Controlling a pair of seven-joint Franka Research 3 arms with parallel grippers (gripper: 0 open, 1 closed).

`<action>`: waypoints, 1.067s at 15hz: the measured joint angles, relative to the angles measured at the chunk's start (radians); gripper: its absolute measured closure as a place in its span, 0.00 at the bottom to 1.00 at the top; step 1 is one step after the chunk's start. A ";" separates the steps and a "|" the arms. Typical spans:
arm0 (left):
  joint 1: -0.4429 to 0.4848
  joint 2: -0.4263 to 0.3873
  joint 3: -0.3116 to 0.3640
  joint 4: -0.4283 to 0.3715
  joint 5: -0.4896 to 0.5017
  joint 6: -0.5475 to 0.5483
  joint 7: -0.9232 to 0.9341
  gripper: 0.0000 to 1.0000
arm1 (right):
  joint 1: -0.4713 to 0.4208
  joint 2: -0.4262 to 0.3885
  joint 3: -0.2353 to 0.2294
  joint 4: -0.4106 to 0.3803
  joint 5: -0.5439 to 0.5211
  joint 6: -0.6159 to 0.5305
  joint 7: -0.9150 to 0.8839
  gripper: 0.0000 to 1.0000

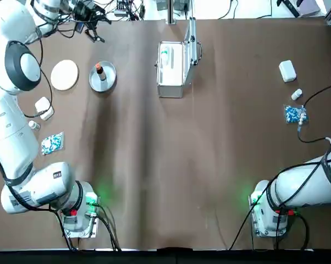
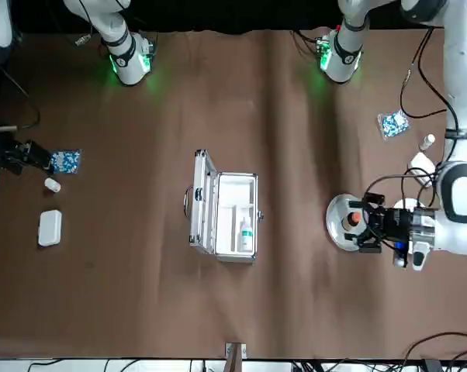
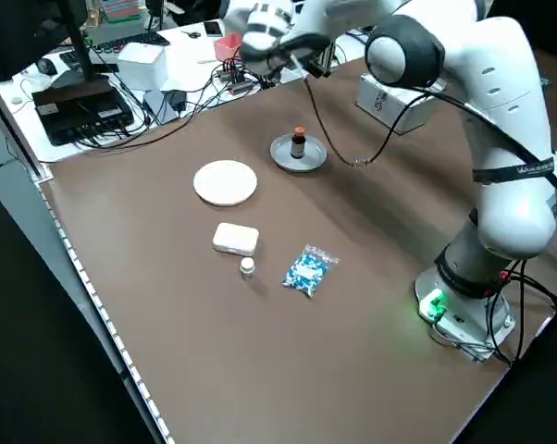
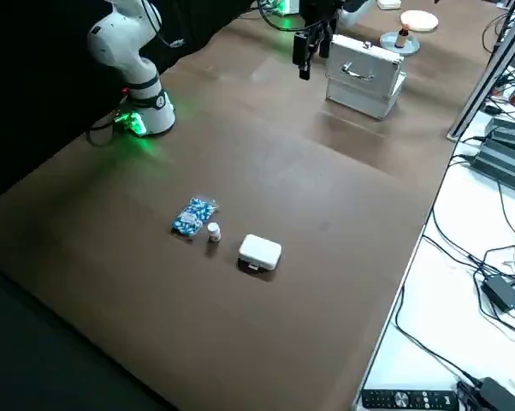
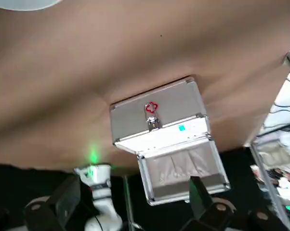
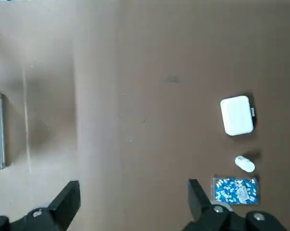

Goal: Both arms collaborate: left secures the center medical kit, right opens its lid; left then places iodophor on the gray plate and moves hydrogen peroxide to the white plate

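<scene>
The silver medical kit (image 1: 171, 70) stands open at the table's far centre, its lid (image 1: 192, 45) upright. A white hydrogen peroxide bottle (image 2: 246, 230) with a teal label lies inside. The brown, orange-capped iodophor bottle (image 3: 299, 143) stands on the gray plate (image 1: 106, 82). Beside that plate, on its left, the white plate (image 1: 64, 74) holds nothing. My left gripper (image 2: 367, 226) hovers raised by the gray plate, open and holding nothing, and its wrist view looks across at the kit (image 5: 159, 122). Open too, my right gripper (image 6: 133, 202) hangs high over the table's right side.
On each side of the table lie a white box (image 1: 287, 70), a small white bottle (image 1: 296, 94) and a blue pill packet (image 1: 293, 114); the left set's box (image 1: 43, 106) is near the white plate. Cables run along the far edge.
</scene>
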 joint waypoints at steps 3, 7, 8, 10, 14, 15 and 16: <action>-0.086 -0.026 0.001 0.000 0.098 0.059 0.000 0.00 | 0.000 0.000 0.000 0.000 0.000 0.001 0.000 0.01; -0.216 -0.048 0.000 0.000 0.227 0.143 0.000 0.00 | 0.000 0.000 0.000 -0.001 0.000 0.000 0.000 0.01; -0.246 -0.054 0.000 0.000 0.264 0.162 0.000 0.00 | 0.000 0.000 0.000 -0.001 0.000 0.000 0.000 0.01; -0.309 -0.060 0.000 0.000 0.327 0.216 0.000 0.00 | 0.000 0.000 -0.001 -0.002 0.000 -0.002 0.001 0.01; -0.446 -0.060 0.005 -0.002 0.434 0.303 0.001 0.00 | -0.001 0.000 -0.002 -0.002 0.000 -0.009 0.031 0.01; -0.478 -0.060 0.007 -0.002 0.488 0.317 0.001 0.00 | -0.001 0.000 -0.002 -0.002 0.000 -0.018 0.033 0.01; -0.507 -0.060 0.007 -0.002 0.540 0.332 0.001 0.00 | -0.001 0.000 -0.002 -0.002 0.000 -0.031 0.035 0.01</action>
